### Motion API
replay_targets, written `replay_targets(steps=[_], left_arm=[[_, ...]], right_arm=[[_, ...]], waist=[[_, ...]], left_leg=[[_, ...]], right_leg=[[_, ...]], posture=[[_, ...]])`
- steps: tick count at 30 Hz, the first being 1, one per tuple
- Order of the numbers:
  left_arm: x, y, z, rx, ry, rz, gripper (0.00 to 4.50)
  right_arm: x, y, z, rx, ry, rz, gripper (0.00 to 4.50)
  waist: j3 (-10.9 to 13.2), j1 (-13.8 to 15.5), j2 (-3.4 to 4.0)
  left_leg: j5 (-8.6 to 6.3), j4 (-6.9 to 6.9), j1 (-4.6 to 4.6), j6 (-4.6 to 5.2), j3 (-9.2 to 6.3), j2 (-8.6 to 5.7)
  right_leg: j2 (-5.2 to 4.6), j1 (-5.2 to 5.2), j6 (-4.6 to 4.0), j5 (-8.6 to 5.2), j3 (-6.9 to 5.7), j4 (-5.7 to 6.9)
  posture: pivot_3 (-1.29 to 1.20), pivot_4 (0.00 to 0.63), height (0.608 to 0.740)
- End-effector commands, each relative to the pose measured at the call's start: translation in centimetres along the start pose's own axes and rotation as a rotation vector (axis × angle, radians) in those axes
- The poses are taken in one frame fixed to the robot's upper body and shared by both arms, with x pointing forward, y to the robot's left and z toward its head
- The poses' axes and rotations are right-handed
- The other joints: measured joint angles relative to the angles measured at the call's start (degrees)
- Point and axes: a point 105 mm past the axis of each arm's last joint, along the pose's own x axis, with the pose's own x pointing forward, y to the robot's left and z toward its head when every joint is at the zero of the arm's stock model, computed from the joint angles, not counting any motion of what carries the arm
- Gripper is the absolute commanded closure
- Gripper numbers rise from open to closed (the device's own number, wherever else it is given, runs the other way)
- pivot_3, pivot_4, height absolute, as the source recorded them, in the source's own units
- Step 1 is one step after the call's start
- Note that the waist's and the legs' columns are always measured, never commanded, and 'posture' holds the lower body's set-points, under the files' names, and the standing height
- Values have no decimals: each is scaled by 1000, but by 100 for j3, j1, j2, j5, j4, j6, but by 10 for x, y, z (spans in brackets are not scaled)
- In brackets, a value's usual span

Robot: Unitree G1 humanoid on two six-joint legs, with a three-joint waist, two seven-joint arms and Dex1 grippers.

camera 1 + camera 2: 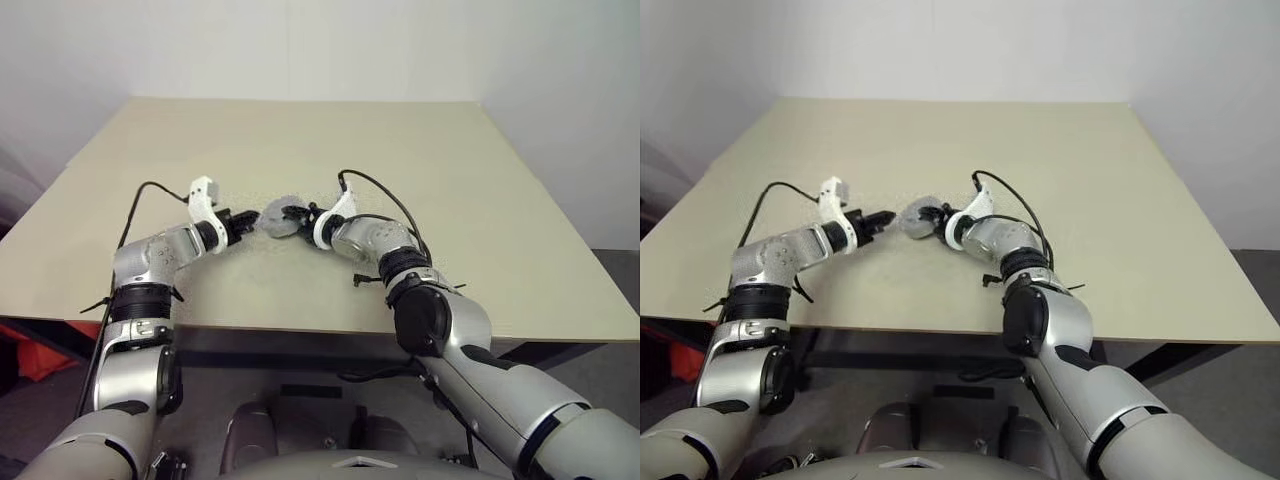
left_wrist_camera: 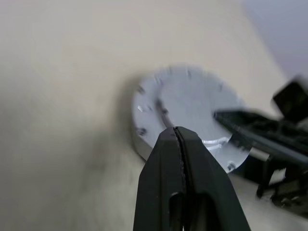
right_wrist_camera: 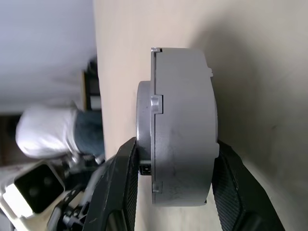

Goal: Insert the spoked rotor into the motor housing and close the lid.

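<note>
On the beige tabletop (image 1: 300,130), seen from the head camera, 2 arms converge near the middle of the near half. Furthest left, the left gripper (image 1: 248,219) is carried with its 2 black fingers pressed together and nothing between them; in the left wrist view the fingertips (image 2: 177,137) are seen joined and pointed at the flat pale face of a round grey metal disc assembly (image 2: 190,108), just short of it or touching its near edge, which cannot be told.

To the right of that, the assembly (image 1: 277,221) lies between the 2 grippers. It is judged to be the motor housing with its lid already on, since no copper windings and no spoked rotor are exposed; whether the lid is fully seated cannot be told.

Further right, the right gripper (image 1: 292,214) is clamped on this assembly. In the right wrist view its 2 fingers (image 3: 120,192) are set against the 2 opposite flat faces of the thick grey body (image 3: 183,125), which is held roughly flat above the table.

The coming move is judged to turn on this: the disc's axis runs roughly across the line from the closed left fingertips, so the nearer, free left arm has to come over the face to press it while the right one holds.
</note>
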Motion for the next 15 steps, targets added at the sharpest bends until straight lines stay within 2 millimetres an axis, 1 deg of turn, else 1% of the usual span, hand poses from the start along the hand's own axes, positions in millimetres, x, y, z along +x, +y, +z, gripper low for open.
replay_targets(steps=[1,4,7,10,11,15], left_arm=[[-14,5,37,-63,-189,2,4500],[-22,12,47,-132,-255,12,4500],[-29,21,50,-204,-296,20,4500],[-33,24,48,-252,-310,11,3948],[-33,22,47,-266,-312,-3,3666],[-34,14,47,-306,-323,-63,2304]], right_arm=[[-3,53,22,64,-75,164,2495],[-5,73,21,92,-47,241,2495],[-10,92,17,78,11,307,2495],[-16,104,9,38,89,344,2495],[-18,105,7,29,102,347,2495],[-20,104,6,13,114,337,2495]], waist=[[0,-12,0],[0,-35,-1],[0,-38,-1],[0,-18,-1],[0,-6,-1],[1,94,-1]], left_leg=[[-3,4,-11,4,0,1],[-7,6,-28,12,-2,1],[-11,6,-34,19,-5,1],[-12,7,-47,20,-18,0],[-12,9,-51,20,-22,0],[-12,21,-64,19,-36,3]], right_leg=[[1,-10,13,9,-1,0],[1,-24,17,12,-5,0],[2,-27,17,12,-10,-1],[2,-27,18,12,-21,-4],[2,-27,18,13,-25,-4],[1,-26,19,13,-42,0]], posture=[[0,0,740],[0,0,740],[0,0,740],[0,0,740],[0,0,740],[0,0,740]])
